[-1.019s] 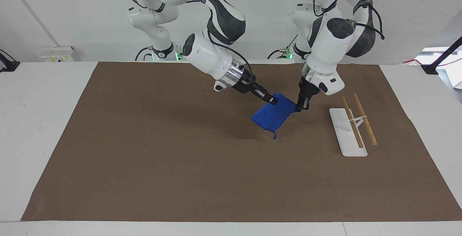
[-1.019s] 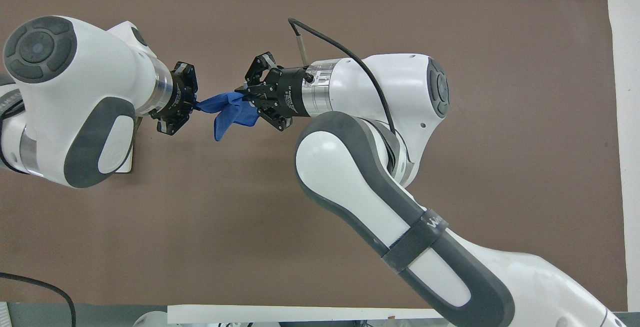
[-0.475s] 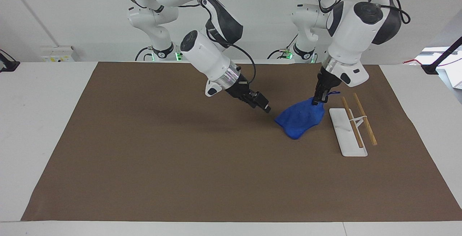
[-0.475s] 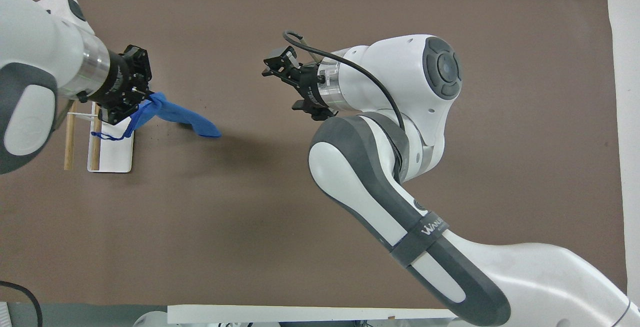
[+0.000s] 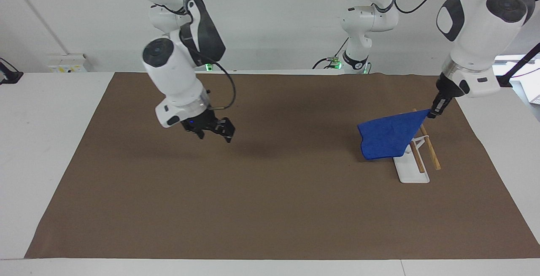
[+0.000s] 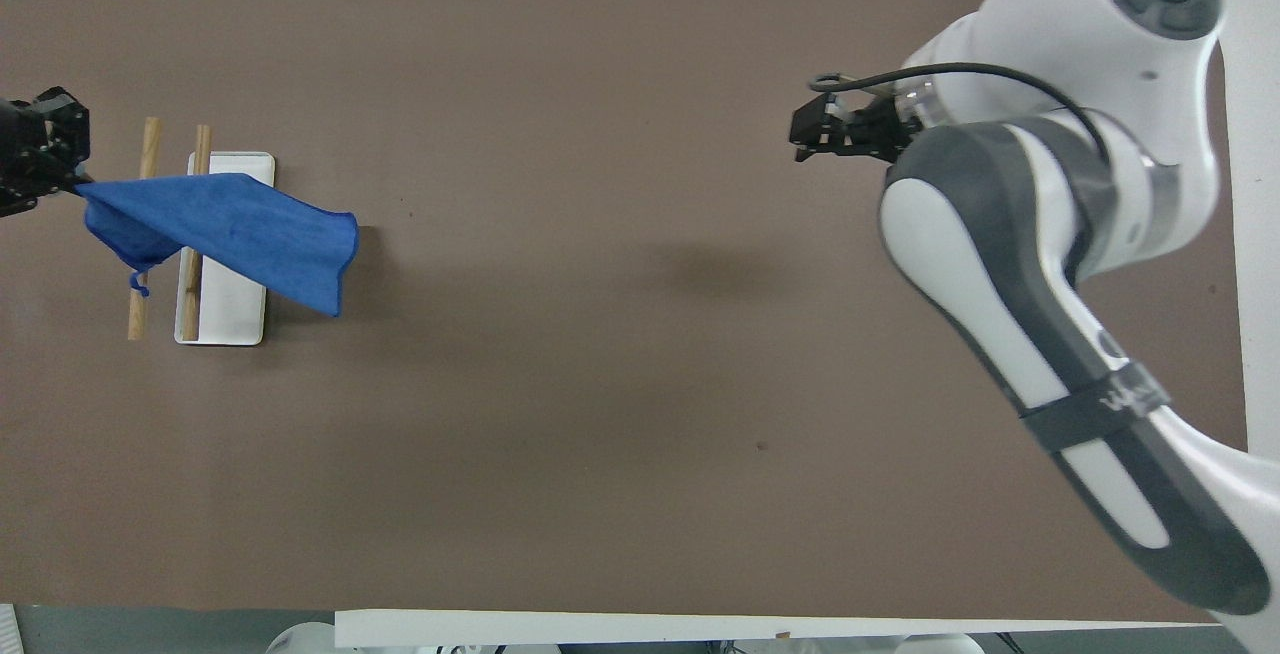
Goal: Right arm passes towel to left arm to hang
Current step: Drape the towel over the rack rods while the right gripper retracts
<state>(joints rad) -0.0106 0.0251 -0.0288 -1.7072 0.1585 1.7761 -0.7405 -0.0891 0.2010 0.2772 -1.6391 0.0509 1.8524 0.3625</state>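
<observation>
Over rack (image 5: 411, 158): towel (image 5: 386, 136) in left end effector (image 5: 433, 112).

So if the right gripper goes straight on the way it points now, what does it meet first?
The right gripper points down, slanted toward the left arm's end, so it would likely meet only the bare brown mat; the towel seems well off that line.

Both arms have glossy white rounded shells with dark grey-black covers over the joints. The right arm (image 5: 175, 71) ends in a shiny silver wrist ring and a broad black gripper (image 5: 215, 131) showing a small blue light; a black cable loops from its wrist. A dark band with pale lettering wraps its forearm. The left arm (image 5: 479, 23) has a plain white blocky wrist, a slim black gripper (image 5: 434, 110) and thin black cables near its top
</observation>
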